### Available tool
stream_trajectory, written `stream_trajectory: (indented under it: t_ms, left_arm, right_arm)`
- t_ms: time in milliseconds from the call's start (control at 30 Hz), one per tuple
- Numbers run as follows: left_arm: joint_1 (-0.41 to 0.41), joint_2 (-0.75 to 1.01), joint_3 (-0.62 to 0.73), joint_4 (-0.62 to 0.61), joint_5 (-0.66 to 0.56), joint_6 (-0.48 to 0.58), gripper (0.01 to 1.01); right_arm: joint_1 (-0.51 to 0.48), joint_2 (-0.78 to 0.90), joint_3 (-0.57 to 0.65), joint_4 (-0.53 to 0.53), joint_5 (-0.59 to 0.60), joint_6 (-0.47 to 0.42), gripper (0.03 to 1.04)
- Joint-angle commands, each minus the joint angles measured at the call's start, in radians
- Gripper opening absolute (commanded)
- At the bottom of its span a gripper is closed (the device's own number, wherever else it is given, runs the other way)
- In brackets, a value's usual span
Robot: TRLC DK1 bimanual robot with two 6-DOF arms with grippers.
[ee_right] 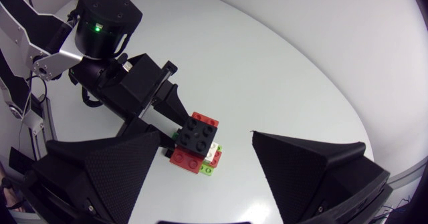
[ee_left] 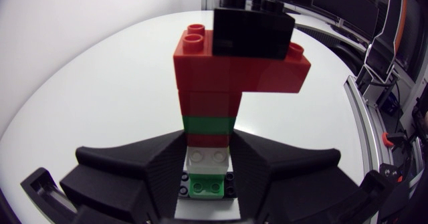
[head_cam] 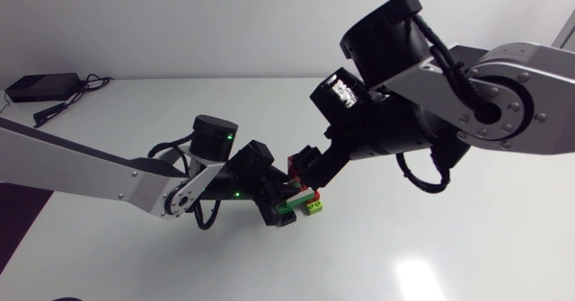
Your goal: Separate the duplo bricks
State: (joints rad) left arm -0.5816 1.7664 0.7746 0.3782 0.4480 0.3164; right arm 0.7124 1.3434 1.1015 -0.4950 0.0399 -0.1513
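You'll find the duplo stack point(head_cam: 303, 199) just below the centre of the head view, over the white table point(head_cam: 449, 247); whether it touches the table does not show. Your left gripper point(head_cam: 284, 204), coming in from the frame's left edge, is clamped on it. In the left wrist view both fingers point(ee_left: 154, 167) press the stack's lower end from two sides, at the white brick point(ee_left: 207, 158). Beyond the fingers come a green layer point(ee_left: 208, 124), red bricks with a wide red brick point(ee_left: 244, 67) across them, and a black brick point(ee_left: 254, 30) at the far end. Your right gripper point(head_cam: 310, 169) reaches down from the upper right to just beside that end (its fingers stand wide apart in the right wrist view, the stack ahead of them and untouched).
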Motion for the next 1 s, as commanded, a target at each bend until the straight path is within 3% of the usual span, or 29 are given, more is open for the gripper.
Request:
stream_trajectory:
  t_ms: [0,533,700,967]
  left_arm:
    - [-0.007,0.013,0.015,-0.05,-0.035,0.023,0.21]
    - [0.014,-0.275,0.124,-0.366,-0.124,0.096,0.21]
    - [0.0,-0.269,0.215,-0.472,-0.195,0.138,0.21]
    - [-0.043,-0.219,0.296,-0.584,-0.252,0.167,0.21]
  right_arm:
    - [-0.008,0.01,0.001,-0.011,-0.011,-0.017,1.0]
    - [-0.028,-0.023,0.172,-0.12,-0.017,0.021,1.0]
    - [-0.079,-0.007,0.258,-0.186,-0.1,0.073,0.99]
    - [-0.125,0.045,0.334,-0.234,-0.129,0.11,0.96]
